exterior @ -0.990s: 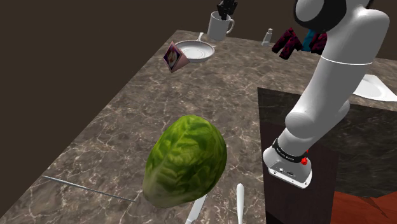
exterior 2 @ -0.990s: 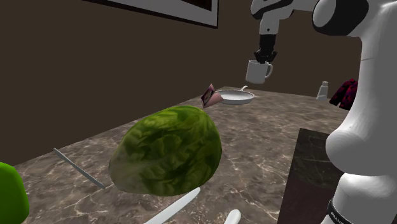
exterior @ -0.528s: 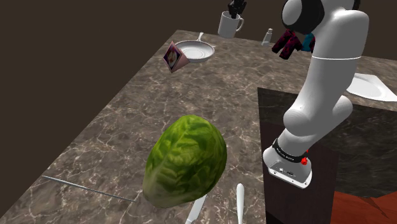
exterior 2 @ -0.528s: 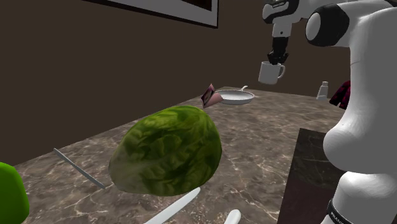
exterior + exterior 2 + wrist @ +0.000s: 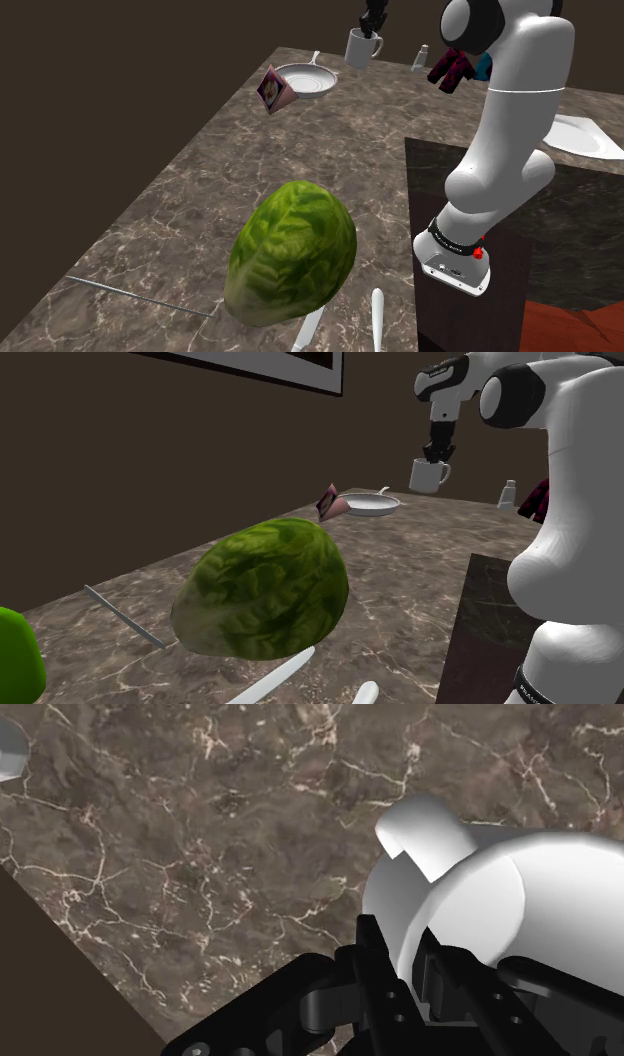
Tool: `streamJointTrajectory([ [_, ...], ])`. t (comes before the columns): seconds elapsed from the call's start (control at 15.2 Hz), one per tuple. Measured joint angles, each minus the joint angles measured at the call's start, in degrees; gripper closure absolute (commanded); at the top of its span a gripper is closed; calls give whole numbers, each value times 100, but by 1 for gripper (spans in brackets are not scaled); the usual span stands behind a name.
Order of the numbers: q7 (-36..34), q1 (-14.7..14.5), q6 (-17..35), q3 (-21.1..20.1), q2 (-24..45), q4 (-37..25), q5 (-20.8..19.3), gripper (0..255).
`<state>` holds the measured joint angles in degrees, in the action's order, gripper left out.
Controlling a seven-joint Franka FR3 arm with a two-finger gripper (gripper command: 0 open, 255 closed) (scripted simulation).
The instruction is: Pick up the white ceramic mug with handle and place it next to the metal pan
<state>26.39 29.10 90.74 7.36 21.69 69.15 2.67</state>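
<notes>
My black gripper (image 5: 374, 25) is shut on the rim of the white mug (image 5: 361, 48), which hangs upright just above the far end of the marble counter. In the second exterior view the gripper (image 5: 436, 452) holds the mug (image 5: 428, 475) to the right of the metal pan (image 5: 367, 505). The pan (image 5: 304, 79) lies flat near the counter's far left corner in the shoulder view, with the mug a short way to its right. In the wrist view the fingers (image 5: 378, 966) clasp the mug's wall (image 5: 480, 904), and the handle (image 5: 425, 828) points away over the counter.
A big green lettuce (image 5: 293, 251) lies near the front of the counter (image 5: 250, 170). A small pink carton (image 5: 274, 89) stands by the pan. A shaker (image 5: 422, 57) and a dark red cloth (image 5: 452, 66) sit at the far right. White utensils (image 5: 378, 318) lie at the front.
The gripper has carried the mug to the right of the pan and lowered it toward the counter's far end.
</notes>
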Motion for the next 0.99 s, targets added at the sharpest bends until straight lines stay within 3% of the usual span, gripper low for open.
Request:
streamJointTrajectory([
  [0.99, 7, -45, 1146, -6, -192, 1337, -20, 255],
])
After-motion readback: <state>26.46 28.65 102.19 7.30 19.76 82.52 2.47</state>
